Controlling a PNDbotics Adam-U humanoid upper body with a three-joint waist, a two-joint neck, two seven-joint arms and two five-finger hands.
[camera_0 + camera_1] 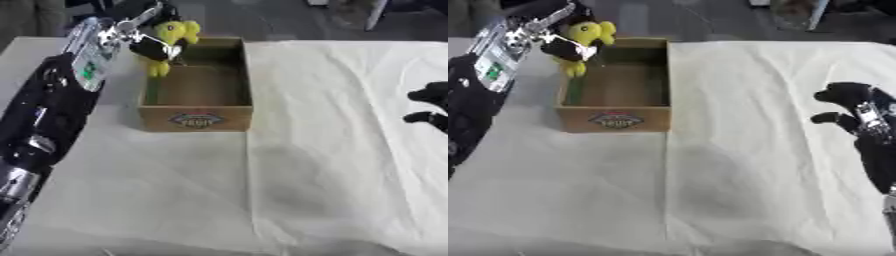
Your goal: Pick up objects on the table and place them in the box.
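Observation:
A yellow plush toy [178, 34] hangs over the far left corner of the cardboard box [197, 119], held up by my left hand [150, 44], whose fingers are curled round it. The toy's lower part dangles just inside the box's left wall. My left arm runs up the left side of the view. My right hand [852, 107] hovers at the right edge of the table above the white cloth, fingers curled with nothing in them. The box floor that shows is bare.
A creased white cloth [332, 150] covers the table. A fold line runs forward from the box's right front corner. Dark floor and furniture lie beyond the table's far edge.

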